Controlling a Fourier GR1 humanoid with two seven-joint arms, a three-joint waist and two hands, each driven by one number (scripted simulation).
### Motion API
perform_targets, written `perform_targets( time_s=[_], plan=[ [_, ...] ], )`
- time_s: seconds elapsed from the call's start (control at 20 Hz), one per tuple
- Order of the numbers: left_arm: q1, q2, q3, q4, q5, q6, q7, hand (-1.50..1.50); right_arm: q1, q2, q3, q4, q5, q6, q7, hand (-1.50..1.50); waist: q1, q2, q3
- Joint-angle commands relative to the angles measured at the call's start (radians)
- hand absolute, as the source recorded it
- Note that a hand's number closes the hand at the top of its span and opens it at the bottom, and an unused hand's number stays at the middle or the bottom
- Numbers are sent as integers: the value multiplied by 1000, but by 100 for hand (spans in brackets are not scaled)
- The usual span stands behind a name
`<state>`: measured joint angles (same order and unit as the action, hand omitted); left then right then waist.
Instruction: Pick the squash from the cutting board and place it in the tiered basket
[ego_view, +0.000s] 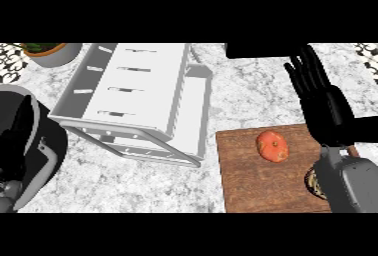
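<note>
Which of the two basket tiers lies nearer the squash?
The lower tier, jutting out at the right of the basket toward the cutting board; the upper tier sits farther left of the squash.

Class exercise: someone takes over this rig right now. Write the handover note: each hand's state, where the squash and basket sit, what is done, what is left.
Right hand: open, fingers straight, above the counter beside the board, holding nothing.
Left hand: only partly in view, at the far left edge.
Orange-red rounded squash: lying on the brown wooden cutting board, untouched.
White tiered wire basket: left of the board, nothing visible in it.
Done: nothing yet.
Left: grasp squash, lift, place in basket.
</note>
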<state>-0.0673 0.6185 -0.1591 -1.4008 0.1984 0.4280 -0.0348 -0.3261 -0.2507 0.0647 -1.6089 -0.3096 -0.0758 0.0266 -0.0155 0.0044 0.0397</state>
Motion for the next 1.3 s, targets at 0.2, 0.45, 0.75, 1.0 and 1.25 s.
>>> perform_targets(
  time_s=[0.2,0.45,0.75,1.0,1.25],
  plan=[
    [-32,-83,-56,-74,91,-122,41,0,-22,-5,194,-145,-98,361,-113,150,11,-9,-40],
    [20,-105,-41,-95,168,-202,47,0,147,-64,113,21,143,107,-73,-150,-12,3,-41],
    [2,-102,-25,-97,194,-244,93,0,167,-166,133,-57,274,155,-250,-150,-20,-7,-41],
    [8,-110,-17,-93,197,-246,80,0,117,-382,93,-98,464,159,-201,-150,-30,-7,-45],
    [33,-95,-12,-121,203,-261,80,0,123,-577,206,-176,607,326,-78,-150,-16,-13,-48]
  ],
)
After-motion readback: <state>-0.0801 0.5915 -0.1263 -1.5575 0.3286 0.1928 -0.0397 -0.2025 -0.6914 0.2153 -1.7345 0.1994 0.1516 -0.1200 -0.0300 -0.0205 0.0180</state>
